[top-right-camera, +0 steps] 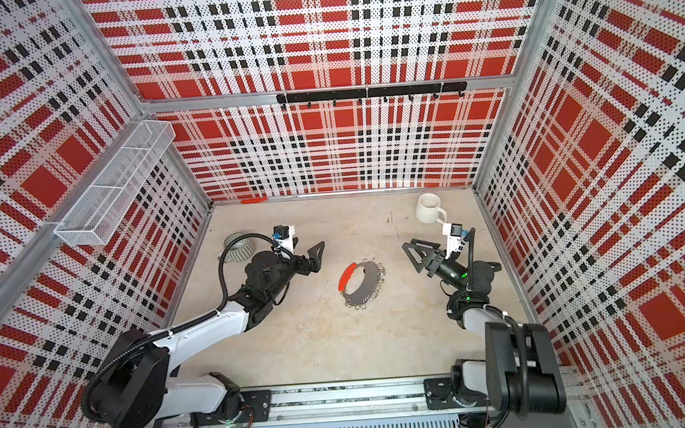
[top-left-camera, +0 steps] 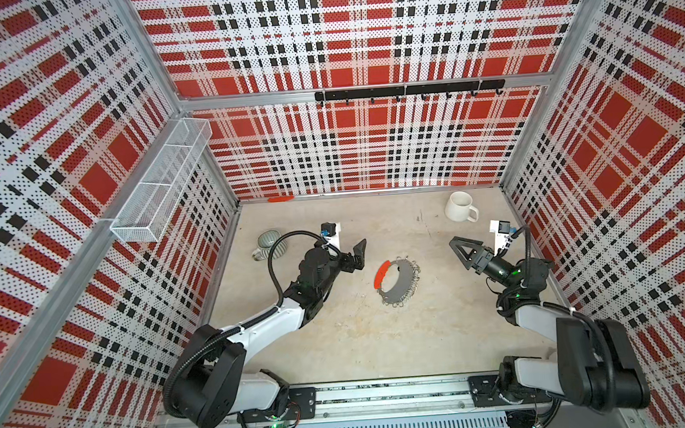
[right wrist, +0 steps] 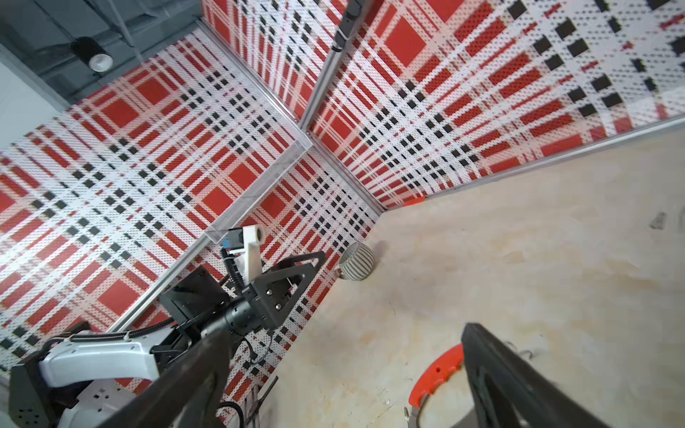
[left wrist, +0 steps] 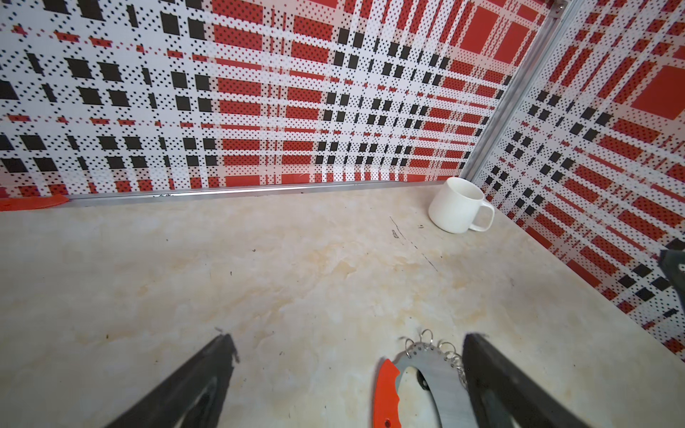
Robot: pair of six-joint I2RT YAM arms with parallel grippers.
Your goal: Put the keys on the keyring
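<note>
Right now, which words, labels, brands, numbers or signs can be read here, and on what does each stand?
None can be read.
The white mug is plain.
The striped mug bears only stripes.
The keyring shows no print; any finer marking is too small to read.

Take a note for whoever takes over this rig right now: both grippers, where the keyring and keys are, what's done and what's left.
Left gripper: open, holding nothing, on the keyring's red side.
Right gripper: open, holding nothing, on the opposite side.
keyring: flat on the table between the two grippers, touched by neither.
keys: not plainly in view. A small dark thing at the ring's inner edge might be the tag, but it is too small to tell.
Done: nothing can be confirmed.
Left: find the keys and check whether they are on the ring; if they are loose, thread them.
</note>
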